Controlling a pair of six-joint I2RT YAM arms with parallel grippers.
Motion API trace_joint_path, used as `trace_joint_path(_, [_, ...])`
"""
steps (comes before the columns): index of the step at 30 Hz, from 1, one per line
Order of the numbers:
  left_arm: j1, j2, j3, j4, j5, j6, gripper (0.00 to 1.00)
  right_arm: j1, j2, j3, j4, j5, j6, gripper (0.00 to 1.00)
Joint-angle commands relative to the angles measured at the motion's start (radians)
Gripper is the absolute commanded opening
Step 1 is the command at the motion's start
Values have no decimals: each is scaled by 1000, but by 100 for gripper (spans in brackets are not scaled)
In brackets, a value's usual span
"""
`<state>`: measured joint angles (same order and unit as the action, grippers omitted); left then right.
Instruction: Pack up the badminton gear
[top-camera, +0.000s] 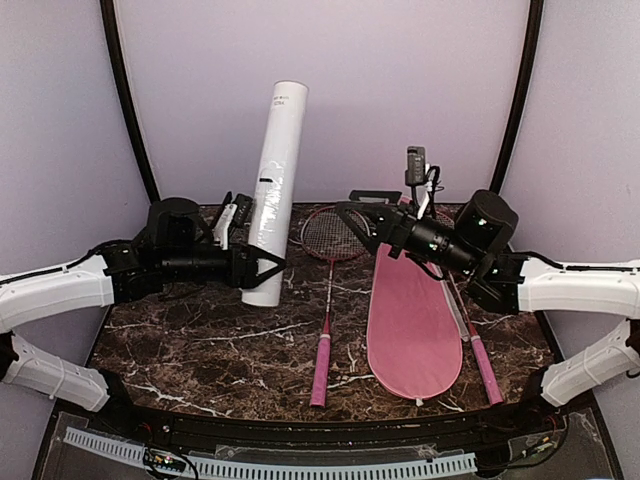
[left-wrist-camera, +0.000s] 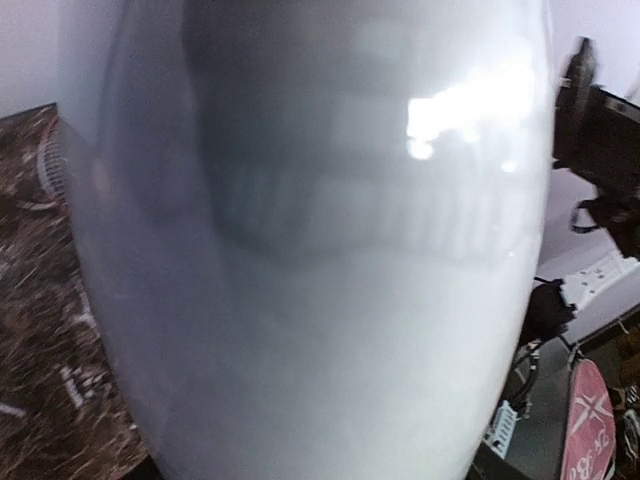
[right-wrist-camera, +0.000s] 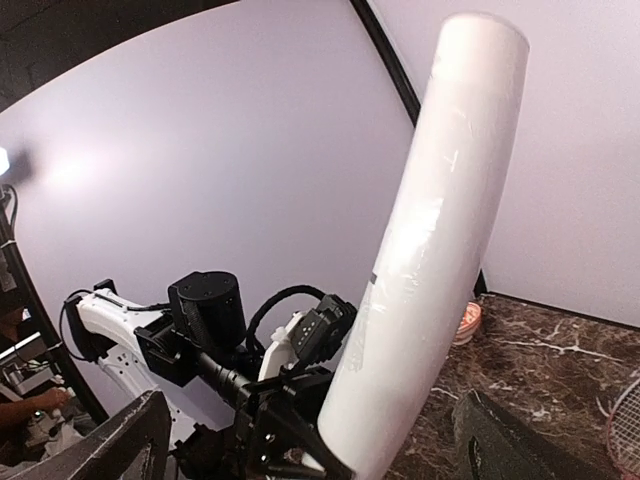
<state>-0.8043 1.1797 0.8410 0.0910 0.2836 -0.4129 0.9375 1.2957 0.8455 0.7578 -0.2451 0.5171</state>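
The left gripper (top-camera: 268, 264) has its fingers closed around the lower end of a long white cardboard tube (top-camera: 276, 160), which rises tilted high above them. The right gripper (top-camera: 348, 212) hangs empty, fingers spread wide, pointed at the tube from well apart, with the pink racket bag (top-camera: 412, 320) beneath them. Held so low, the tall tube could pivot between the left fingers and topple onto the red-framed racket (top-camera: 330, 235) lying just beside them.
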Motion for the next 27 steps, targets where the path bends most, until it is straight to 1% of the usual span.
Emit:
trace_joint_path(1, [157, -13, 82, -383, -65, 34, 44, -32, -74, -40, -119, 74, -57, 100])
trace_joint_path(5, [337, 6, 107, -525, -75, 101, 45, -40, -126, -46, -255, 139, -121, 99])
trace_joint_path(7, [416, 33, 121, -570, -54, 119, 44, -41, -147, -47, -325, 172, -149, 99])
trace_joint_path(11, [542, 135, 156, -621, 3, 178, 41, -43, -190, -66, -384, 212, -184, 100])
trace_joint_path(13, [601, 201, 189, -649, 34, 212, 37, -45, -211, -80, -394, 223, -188, 100])
trace_joint_path(17, [645, 329, 260, -702, 51, 267, 35, -46, -235, -102, -406, 235, -190, 100])
trace_joint_path(23, [671, 502, 339, -744, 17, 293, 35, -48, -259, -123, -405, 246, -190, 100])
trace_joint_path(27, [675, 569, 359, -782, -57, 306, 36, -49, -265, -130, -410, 245, -199, 100])
